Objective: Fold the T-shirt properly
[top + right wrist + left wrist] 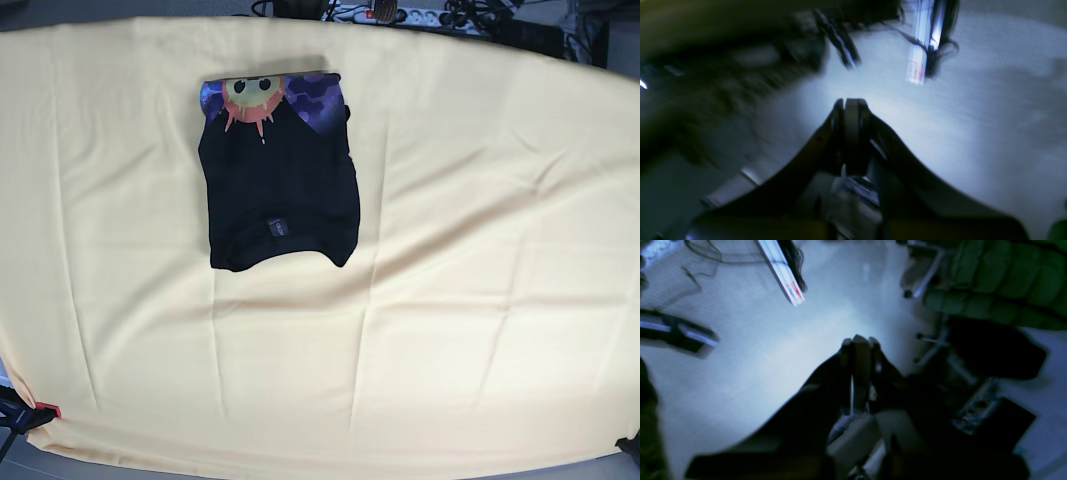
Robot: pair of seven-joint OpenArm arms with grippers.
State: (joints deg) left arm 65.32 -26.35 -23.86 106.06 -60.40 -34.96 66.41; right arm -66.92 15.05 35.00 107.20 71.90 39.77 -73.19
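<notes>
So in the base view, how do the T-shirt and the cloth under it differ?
The T-shirt is black, with an orange sun face and purple clouds at its far edge; the pale yellow cloth is plain. The T-shirt is folded into a compact block left of centre toward the far side, while the cloth is spread across nearly the whole view. The T-shirt lies on top; the cloth lies beneath it. Both lie flat with light creases.
</notes>
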